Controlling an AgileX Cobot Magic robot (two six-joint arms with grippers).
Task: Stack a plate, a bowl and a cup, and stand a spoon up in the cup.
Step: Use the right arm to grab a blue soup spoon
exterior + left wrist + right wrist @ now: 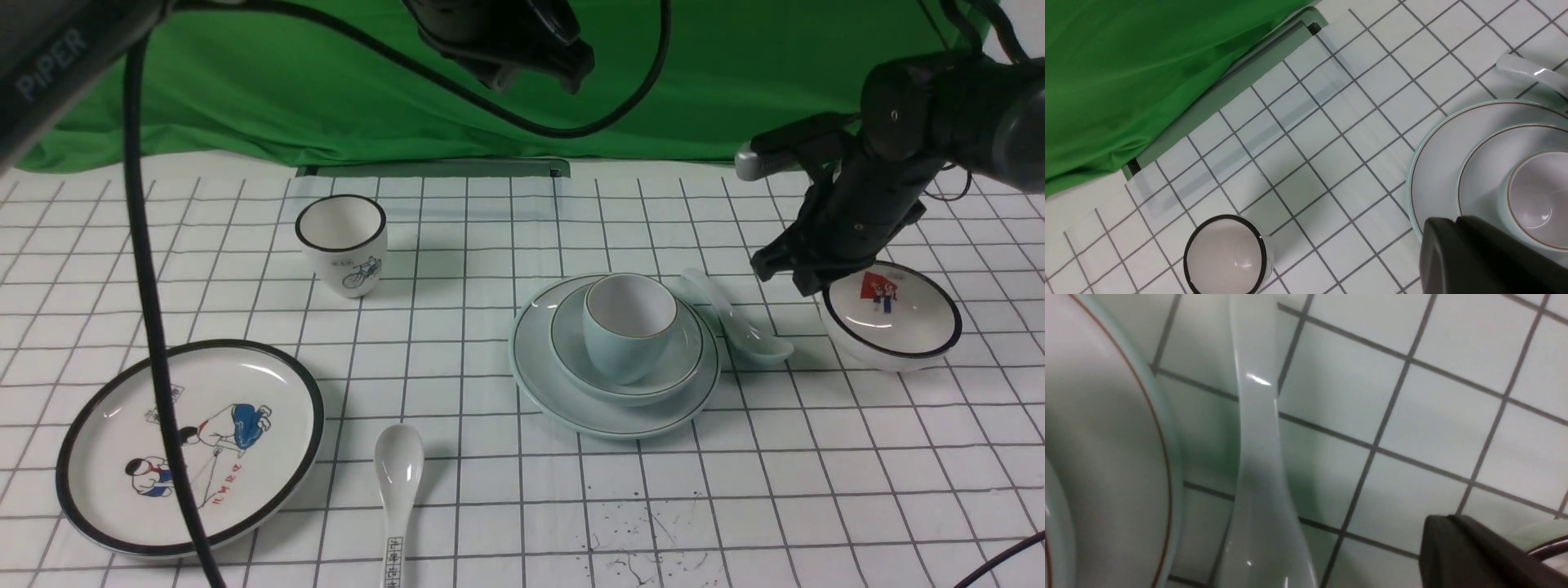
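The pale blue-green cup stands in the bowl, which sits on the plate at the table's middle. The pale spoon lies flat just right of the plate, handle pointing away from me. My right gripper hangs shut and empty a little right of the spoon handle, beside the black-rimmed bowl. In the right wrist view the spoon runs beside the plate rim, apart from the gripper. My left gripper is shut, high above the stack; its wrist view shows the cup below.
A black-rimmed bowl with a red picture sits at the right. A black-rimmed cup with a bicycle stands back left. A cartoon plate and a printed white spoon lie front left. Green cloth hangs behind.
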